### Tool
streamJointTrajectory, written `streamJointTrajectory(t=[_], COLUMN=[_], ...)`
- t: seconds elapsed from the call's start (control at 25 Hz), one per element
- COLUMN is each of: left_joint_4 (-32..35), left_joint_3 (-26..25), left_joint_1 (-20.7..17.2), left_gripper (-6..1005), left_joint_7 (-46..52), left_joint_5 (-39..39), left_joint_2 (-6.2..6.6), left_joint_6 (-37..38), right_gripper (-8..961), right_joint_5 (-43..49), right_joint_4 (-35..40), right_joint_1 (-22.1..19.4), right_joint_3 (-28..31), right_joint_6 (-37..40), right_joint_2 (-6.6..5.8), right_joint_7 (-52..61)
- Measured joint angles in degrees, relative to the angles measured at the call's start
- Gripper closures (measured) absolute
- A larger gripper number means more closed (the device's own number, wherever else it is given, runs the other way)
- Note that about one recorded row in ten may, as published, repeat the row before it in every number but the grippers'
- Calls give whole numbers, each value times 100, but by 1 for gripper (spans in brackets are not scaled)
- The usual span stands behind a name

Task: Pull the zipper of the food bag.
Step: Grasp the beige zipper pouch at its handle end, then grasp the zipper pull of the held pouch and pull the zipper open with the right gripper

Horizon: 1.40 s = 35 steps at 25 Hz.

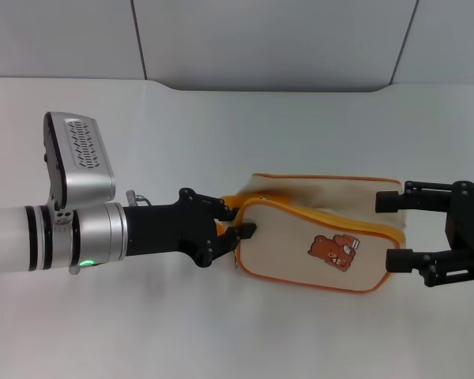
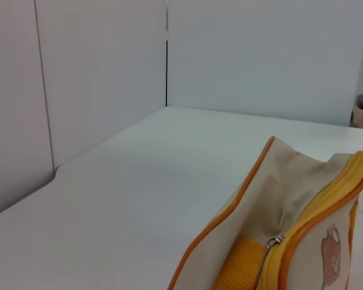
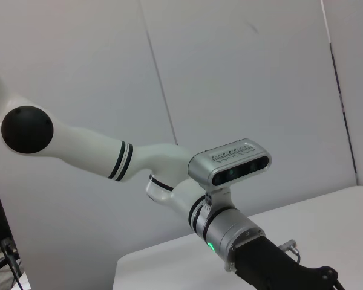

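Observation:
The food bag [image 1: 300, 245], beige with orange piping and a brown bear print, lies on its side on the white table. Its zipper [image 1: 332, 219] runs along the upper rim as a yellow-orange line. In the left wrist view the bag [image 2: 272, 193] fills the lower corner, with the zip line [image 2: 317, 220] and the small silvery pull tab [image 2: 272, 243] free. My left gripper [image 1: 237, 221] is at the bag's left end, fingers closing on the corner by the orange handle [image 1: 231, 202]. My right gripper [image 1: 396, 230] is open and straddles the bag's right end.
The white table [image 1: 221, 134] ends at grey wall panels [image 1: 268, 39] behind. The right wrist view shows only my left arm and its silver wrist camera [image 3: 230, 166] against the wall; the bag is out of that view.

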State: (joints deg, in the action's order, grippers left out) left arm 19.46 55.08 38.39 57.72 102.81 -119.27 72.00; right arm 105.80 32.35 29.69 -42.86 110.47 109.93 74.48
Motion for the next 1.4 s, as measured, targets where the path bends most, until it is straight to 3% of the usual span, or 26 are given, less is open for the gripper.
streamJointTrajectory(t=[0.36, 0.56, 0.6, 0.64, 0.84, 0.92, 1.08, 1.4], left_joint_4=[77, 522, 607, 668, 801, 844, 918, 928], left_joint_3=[-62, -90, -110, -147, -331, -329, -315, -334], left_joint_1=[-117, -338, -369, -398, -452, -452, -498, -542], left_gripper=[809, 845, 849, 853, 872, 880, 897, 901], left_joint_7=[-384, -540, -583, -655, -897, -902, -903, -937], left_joint_5=[-252, -299, -306, -325, -394, -394, -395, -402], left_joint_2=[34, 53, 53, 53, 72, 73, 61, 68], left_joint_6=[369, 814, 890, 1002, 1444, 1491, 1584, 1710], right_gripper=[142, 147, 148, 149, 155, 157, 161, 610], right_joint_5=[0, 1, 0, 0, -8, -126, -693, -824], right_joint_4=[-17, -34, -33, -33, -43, -161, -676, -1190], right_joint_1=[-24, -34, -16, -16, 43, 56, 48, 96], right_joint_3=[498, 1062, 1120, 1120, 1132, 1127, 1128, 1059], right_joint_6=[-26, -260, -425, -425, -812, -891, -917, -1359], right_joint_2=[81, 324, 475, 475, 866, 927, 929, 947], right_joint_7=[-225, -721, -1091, -1091, -2166, -2467, -3034, -4339])
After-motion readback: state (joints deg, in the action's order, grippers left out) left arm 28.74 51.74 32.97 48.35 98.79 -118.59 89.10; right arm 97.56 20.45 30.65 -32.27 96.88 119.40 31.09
